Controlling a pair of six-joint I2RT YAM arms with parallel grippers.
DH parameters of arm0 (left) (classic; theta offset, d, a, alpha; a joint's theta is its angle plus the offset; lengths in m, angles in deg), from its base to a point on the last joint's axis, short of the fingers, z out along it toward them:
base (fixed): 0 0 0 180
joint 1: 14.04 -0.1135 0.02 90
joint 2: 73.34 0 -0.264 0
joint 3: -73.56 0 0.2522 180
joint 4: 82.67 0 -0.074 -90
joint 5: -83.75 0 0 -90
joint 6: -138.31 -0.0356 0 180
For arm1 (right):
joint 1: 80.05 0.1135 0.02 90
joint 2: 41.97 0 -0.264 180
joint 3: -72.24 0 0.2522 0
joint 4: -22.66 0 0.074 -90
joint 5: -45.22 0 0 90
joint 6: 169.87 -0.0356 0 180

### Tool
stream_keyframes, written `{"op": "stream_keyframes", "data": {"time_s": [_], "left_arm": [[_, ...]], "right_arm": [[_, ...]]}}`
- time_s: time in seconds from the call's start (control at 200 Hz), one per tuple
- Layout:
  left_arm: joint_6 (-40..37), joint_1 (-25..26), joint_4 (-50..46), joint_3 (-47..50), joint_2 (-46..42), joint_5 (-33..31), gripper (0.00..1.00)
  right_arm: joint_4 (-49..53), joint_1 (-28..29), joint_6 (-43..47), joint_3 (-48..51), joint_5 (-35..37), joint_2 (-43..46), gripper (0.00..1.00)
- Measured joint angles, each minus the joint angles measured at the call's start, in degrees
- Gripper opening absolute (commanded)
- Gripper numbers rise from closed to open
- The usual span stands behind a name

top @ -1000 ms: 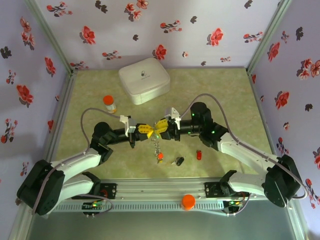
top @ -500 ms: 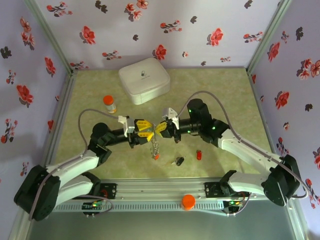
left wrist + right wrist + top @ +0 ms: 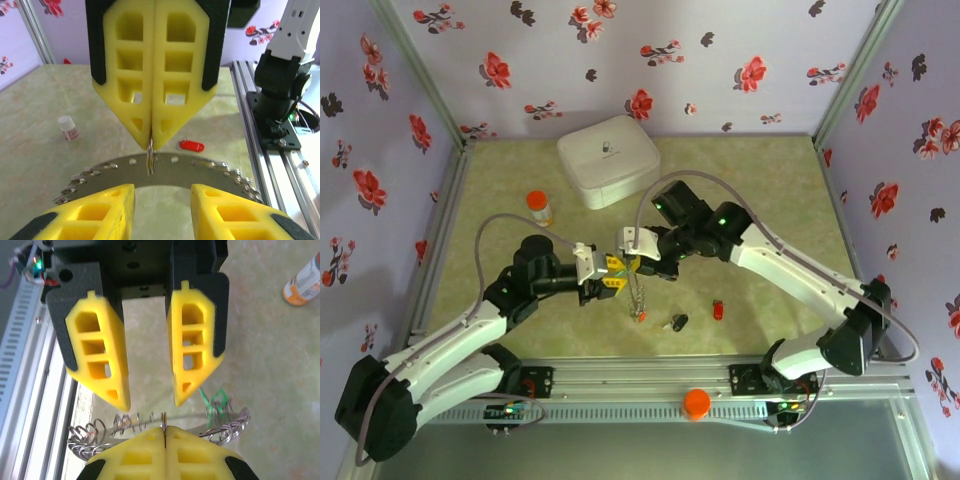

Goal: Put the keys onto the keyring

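The keyring (image 3: 637, 290) hangs above the table's middle as a thin grey chain-like loop. My right gripper (image 3: 632, 262) is shut on it. In the right wrist view, that gripper (image 3: 164, 429) pinches one small wire loop of the keyring (image 3: 230, 425). My left gripper (image 3: 610, 272) faces it, open, its fingers just short of the ring's band (image 3: 200, 170). Nothing lies between the fingers of the left gripper (image 3: 162, 192). An orange key (image 3: 640, 315) dangles at the ring's bottom. A green key (image 3: 216, 399) sits among its loops. A red key (image 3: 718, 310) and a black key (image 3: 677, 322) lie on the table.
A white rounded case (image 3: 608, 160) stands at the back centre. An orange-capped pill bottle (image 3: 539, 207) is left of the grippers. The metal rail (image 3: 640, 385) with both arm bases runs along the near edge, and floral walls close the sides.
The left gripper has opened and let go of the ring. The right gripper has shut on it. The right arm's elbow swung toward the back left, and both grippers shifted slightly.
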Motion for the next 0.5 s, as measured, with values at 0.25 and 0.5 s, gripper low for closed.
{"op": "stream_keyframes", "data": {"time_s": [0.25, 0.5], "left_arm": [[-1.2, 0.1, -0.7, -0.6, 2.0, 0.2, 0.27], [0.3, 0.2, 2.2, -0.5, 2.6, 0.4, 0.24]], "right_arm": [[5.9, 2.7, 4.0, -5.6, 3.4, -2.9, 0.00], [7.9, 4.0, 5.2, -6.9, 5.5, -4.0, 0.00]]}}
